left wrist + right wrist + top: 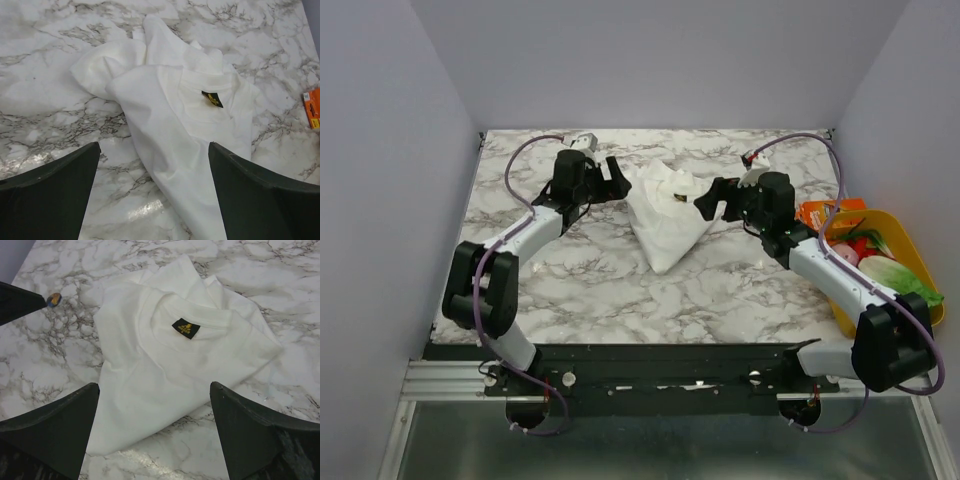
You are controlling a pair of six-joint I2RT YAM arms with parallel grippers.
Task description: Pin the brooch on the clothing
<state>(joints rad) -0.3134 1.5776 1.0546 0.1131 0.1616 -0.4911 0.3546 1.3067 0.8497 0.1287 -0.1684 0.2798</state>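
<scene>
Brooch (54, 299) lies on the marble table (580, 280) near your crumpled T-shirt (665, 225), outside both sets of jaws. Your left gripper (617, 177) and right gripper (706, 203) flank the shirt, jaws spread wide, empty. Bare marble lies nearer you; a yellow tub (920, 262) crowds the right edge

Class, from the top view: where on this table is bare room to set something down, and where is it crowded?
Free: the wide strip of table between the T-shirt and the arm bases; also the band behind the T-shirt. Crowded: mid-table, where left fingers and right fingers flank the T-shirt, and the right edge by the yellow bin.
</scene>
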